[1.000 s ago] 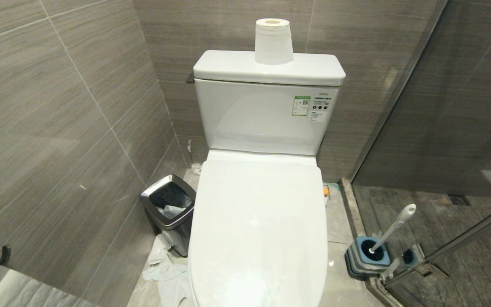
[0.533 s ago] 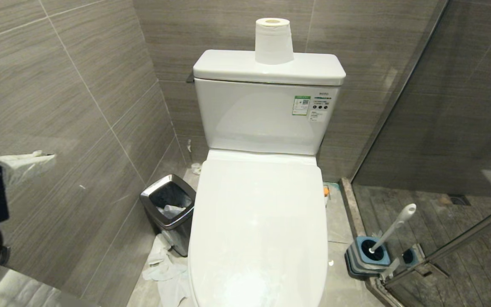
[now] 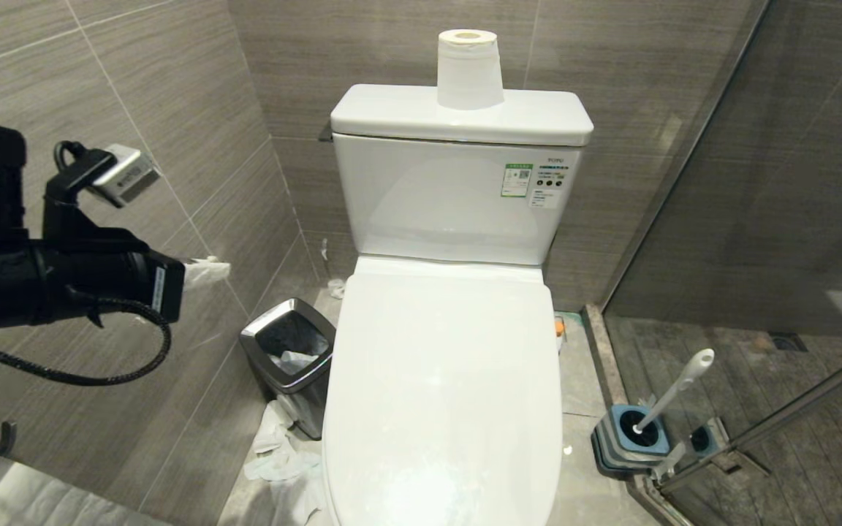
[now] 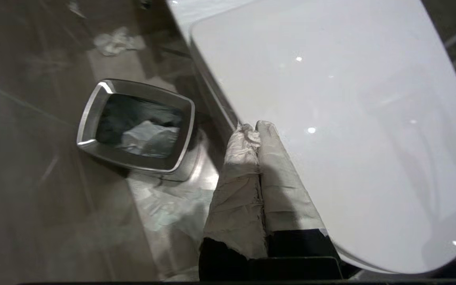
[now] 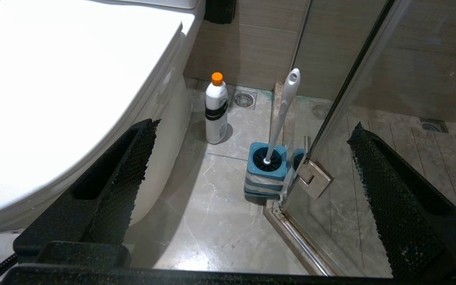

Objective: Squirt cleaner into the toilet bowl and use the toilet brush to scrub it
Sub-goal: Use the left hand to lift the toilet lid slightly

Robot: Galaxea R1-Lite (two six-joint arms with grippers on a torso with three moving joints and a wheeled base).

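White porcelain fills my head view: the glossy toilet bowl [image 3: 441, 387] has its lid down, so no cleaner can go in yet. At first the left side of that view showed mostly grey wall tile; now my left gripper [image 3: 205, 271] has swung up into it beside the wall, above the chrome-rimmed bin [image 3: 288, 351]. Its white-wrapped fingers [image 4: 247, 174] are pressed together with nothing between them. I judge it is heading for the lid's edge, since lifting the lid has to come first.

My left wrist view shows those fingertips close to the lid's rim, which the head view cannot tell me. My right wrist view shows the white bottle with an orange cap [image 5: 216, 109] on the floor by the toilet, near the slim white toilet brush [image 5: 281, 114] in its blue square holder [image 5: 266, 168], with my parked right gripper [image 5: 251, 174] wide open and empty.
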